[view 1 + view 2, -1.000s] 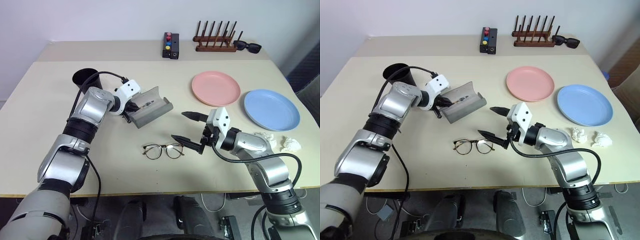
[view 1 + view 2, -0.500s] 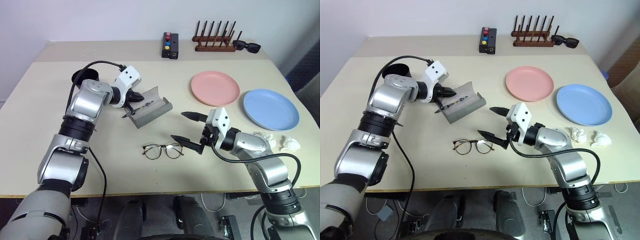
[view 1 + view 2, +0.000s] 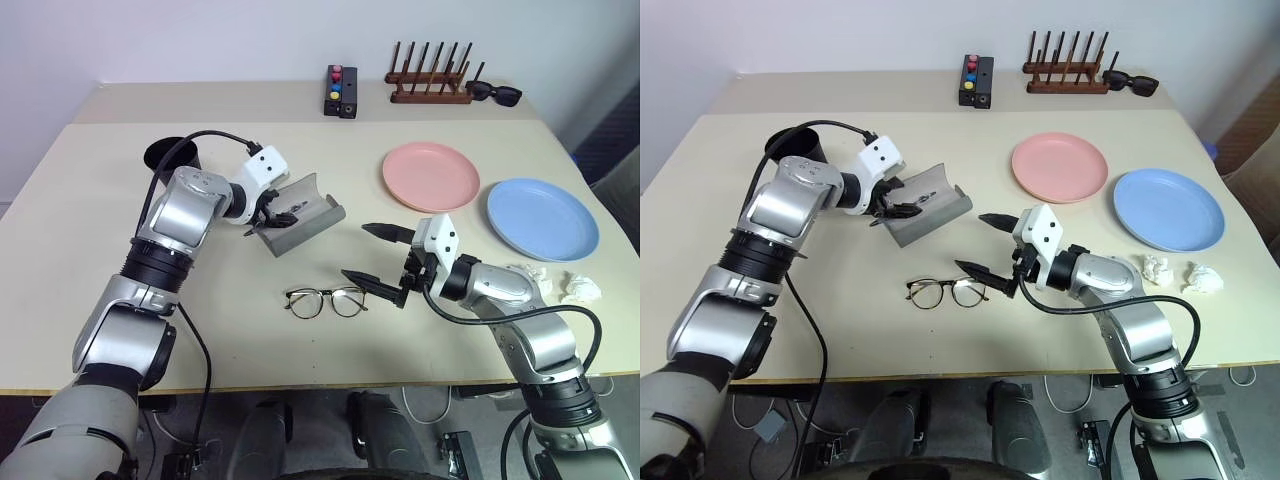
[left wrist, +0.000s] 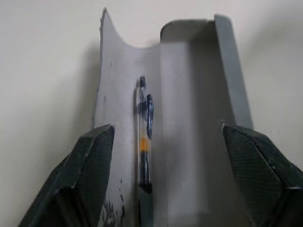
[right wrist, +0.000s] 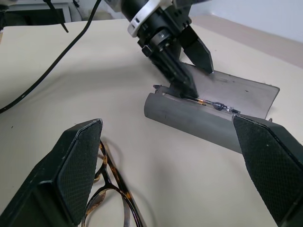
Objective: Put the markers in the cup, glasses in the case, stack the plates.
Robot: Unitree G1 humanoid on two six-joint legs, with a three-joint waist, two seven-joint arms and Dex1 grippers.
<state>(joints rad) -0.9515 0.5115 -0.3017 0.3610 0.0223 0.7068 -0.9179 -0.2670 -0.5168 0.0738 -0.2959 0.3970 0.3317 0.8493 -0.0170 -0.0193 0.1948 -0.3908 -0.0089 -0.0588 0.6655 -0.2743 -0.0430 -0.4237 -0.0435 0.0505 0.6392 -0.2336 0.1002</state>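
Left gripper (image 4: 163, 179) wide over open grey case (image 3: 300, 215), a pen (image 4: 143, 142) inside | we saw glasses (image 3: 326, 301) lying left-right, just left of wide-open right gripper (image 3: 378, 258), nearer it

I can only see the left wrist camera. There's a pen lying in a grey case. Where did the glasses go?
Observer: The glasses lie on the table, nearer the robot than the case, not in it.
Operator: Is the other hand holding them?
Observer: No. The right gripper is open, with one fingertip close beside the glasses.
Operator: And where's the cup?
Observer: The cup stands upright beyond the left arm, towards the table's left side.
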